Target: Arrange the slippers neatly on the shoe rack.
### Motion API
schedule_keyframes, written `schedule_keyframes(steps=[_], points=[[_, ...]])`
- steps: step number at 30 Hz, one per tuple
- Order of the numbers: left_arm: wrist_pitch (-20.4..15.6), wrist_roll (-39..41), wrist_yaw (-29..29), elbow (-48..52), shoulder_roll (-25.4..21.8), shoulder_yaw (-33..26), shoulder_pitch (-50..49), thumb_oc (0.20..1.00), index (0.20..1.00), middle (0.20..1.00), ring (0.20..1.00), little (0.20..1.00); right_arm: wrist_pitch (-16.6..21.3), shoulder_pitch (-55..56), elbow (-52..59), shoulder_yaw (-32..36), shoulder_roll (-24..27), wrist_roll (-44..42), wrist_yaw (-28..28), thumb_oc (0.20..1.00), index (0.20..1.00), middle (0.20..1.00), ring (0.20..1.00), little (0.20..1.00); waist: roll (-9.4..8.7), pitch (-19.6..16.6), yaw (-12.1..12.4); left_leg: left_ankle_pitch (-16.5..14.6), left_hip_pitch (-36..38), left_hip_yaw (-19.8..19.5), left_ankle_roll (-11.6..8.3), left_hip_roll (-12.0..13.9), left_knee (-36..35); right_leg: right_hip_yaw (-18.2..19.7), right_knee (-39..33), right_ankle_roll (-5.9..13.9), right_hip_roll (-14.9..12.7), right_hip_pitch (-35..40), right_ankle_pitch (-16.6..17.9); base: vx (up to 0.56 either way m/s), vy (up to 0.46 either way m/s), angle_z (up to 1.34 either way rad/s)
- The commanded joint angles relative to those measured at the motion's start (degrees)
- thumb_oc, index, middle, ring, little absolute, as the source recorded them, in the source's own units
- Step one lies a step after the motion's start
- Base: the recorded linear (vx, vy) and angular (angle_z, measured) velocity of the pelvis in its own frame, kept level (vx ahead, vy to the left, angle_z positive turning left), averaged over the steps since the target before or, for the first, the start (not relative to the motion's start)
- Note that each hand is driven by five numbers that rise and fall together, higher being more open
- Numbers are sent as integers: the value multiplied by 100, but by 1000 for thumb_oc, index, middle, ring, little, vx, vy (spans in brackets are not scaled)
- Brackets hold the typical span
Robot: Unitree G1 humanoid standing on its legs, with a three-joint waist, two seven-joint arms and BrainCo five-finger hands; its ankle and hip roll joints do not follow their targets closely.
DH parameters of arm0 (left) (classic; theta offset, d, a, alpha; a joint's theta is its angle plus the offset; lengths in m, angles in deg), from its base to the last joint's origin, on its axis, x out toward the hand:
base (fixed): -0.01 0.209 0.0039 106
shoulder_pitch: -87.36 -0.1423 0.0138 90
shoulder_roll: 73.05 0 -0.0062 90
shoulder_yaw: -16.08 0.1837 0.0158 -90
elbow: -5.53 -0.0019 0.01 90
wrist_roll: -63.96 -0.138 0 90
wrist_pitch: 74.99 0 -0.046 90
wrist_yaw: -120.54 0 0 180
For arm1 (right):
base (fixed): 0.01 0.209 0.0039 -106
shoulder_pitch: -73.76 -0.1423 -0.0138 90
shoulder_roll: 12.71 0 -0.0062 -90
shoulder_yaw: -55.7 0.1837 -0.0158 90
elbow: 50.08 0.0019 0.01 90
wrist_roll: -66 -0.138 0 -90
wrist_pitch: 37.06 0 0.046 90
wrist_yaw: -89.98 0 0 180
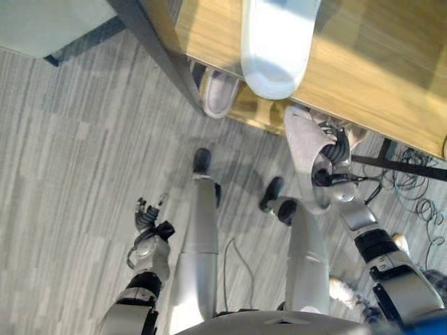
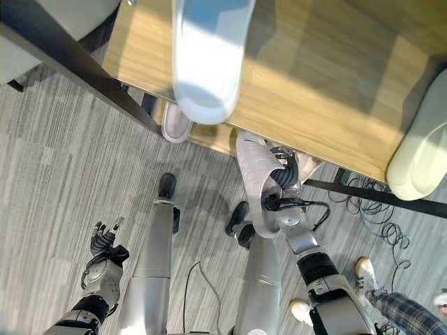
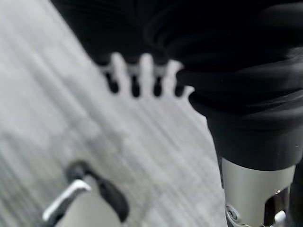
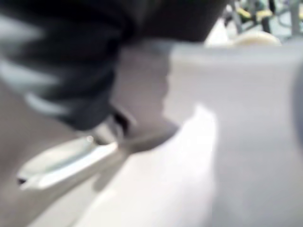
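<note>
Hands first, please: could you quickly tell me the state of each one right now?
Left hand: open, holding nothing, over the floor.
Right hand: shut on a pale slipper, by the shoe rack's edge.

Pale wood-grain shoe rack (image 2: 328, 98) with dark metal frame; smooth, glossy white slipper (image 2: 208, 52); grey matt streaked floor (image 1: 77, 153).

Both arms are silver-grey with black bands at the joints. The left hand (image 1: 147, 218) and the right hand (image 2: 279, 183) have silver, dark-tipped fingers and dark ribbed covers over back and wrist.
</note>
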Motion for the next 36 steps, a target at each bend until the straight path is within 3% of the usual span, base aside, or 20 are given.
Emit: schedule_keyframes(steps=[1,6,10,12,13,14,16,18,22,28,33,36], points=[[-167,458,-403,-375,127,-202,55,1000,1000,1000,1000,1000,-21,-215,359,252,341,-20,441,200,200,200,200,200,390,292,112,-706,59,285,303,92,340,289,482,-143,71,-201,-436,115,1,-10],[-139,614,-438,-407,-49,-203,220,1000,1000,1000,1000,1000,-129,-712,467,120,497,-48,552,200,200,200,200,200,452,271,145,-1214,-452,216,411,51,1595,451,1792,-372,-24,-800,-1084,91,-6,-12],[-196,805,-483,-142,-366,-226,227,1000,1000,1000,1000,1000,-274,-1713,310,95,1158,-228,720,200,200,200,200,200,600,147,193,-1710,-1503,176,515,-150,3181,877,3545,-650,-126,-2055,-1715,118,12,11],[-193,838,-468,-180,-458,-270,222,1000,1000,1000,1000,1000,-353,-1978,282,-11,1347,-98,693,200,200,200,200,200,608,151,193,-1793,-1711,176,531,-176,3457,964,3857,-686,-147,-2306,-1806,75,13,9],[-184,879,-452,-252,-604,-335,203,1000,1000,1000,1000,1000,-484,-2473,238,-200,1604,-2,710,200,200,200,200,200,608,357,193,-1967,-1763,228,542,-147,3849,1200,4362,-779,-120,-2505,-1963,54,8,-8],[-184,880,-450,-253,-603,-344,214,1000,1000,1000,1000,1000,-485,-2494,232,-206,1605,-5,711,200,200,200,200,200,598,379,185,-1963,-1763,242,546,-149,3858,1218,4380,-782,-123,-2515,-1966,33,8,-18],[-165,1075,-424,-619,-878,-529,180,1000,1000,1000,1000,1000,-428,-3206,-138,-281,1727,-383,818,200,200,200,200,200,645,835,232,-2160,-1763,235,554,-101,4462,1613,5107,-928,-71,-2701,-2188,25,0,-16],[-100,1066,-402,-1020,-1031,-626,120,1000,1000,1000,1000,1000,-299,-3446,-333,-200,1792,-726,789,200,200,200,200,200,642,1061,245,-2265,-1763,194,558,-64,4758,1857,5527,-996,-17,-2793,-2284,49,-21,-18],[33,1071,-269,-1450,-1137,-697,-21,1000,1000,1000,1000,1000,-303,-4046,-632,-648,1994,-840,576,200,200,200,200,200,641,1084,269,-2400,-1763,90,555,0,5056,2023,5895,-1050,21,-2835,-2446,51,-24,-4],[282,1204,-58,-1543,-976,-404,15,1000,1000,1000,1000,1000,-141,-4968,-621,-1175,1285,-1860,244,200,200,200,200,200,710,1087,316,-2504,-1763,-14,556,58,5275,2078,6071,-1127,75,-2837,-2548,31,-18,-8],[305,1282,-32,-1516,-942,-354,1,1000,1000,1000,1000,1000,-117,-5397,-662,-1355,950,-2070,180,200,200,200,200,200,696,1087,337,-2497,-1763,-11,541,73,5289,2110,6123,-1142,63,-2837,-2543,24,0,3],[358,1356,24,-1546,-977,-256,56,1000,1000,1000,1000,1000,-144,-5815,-1236,-1516,524,-2394,198,200,200,200,200,200,691,1087,385,-2526,-1763,10,525,101,5322,2134,6144,-1152,54,-2837,-2537,44,15,5]])
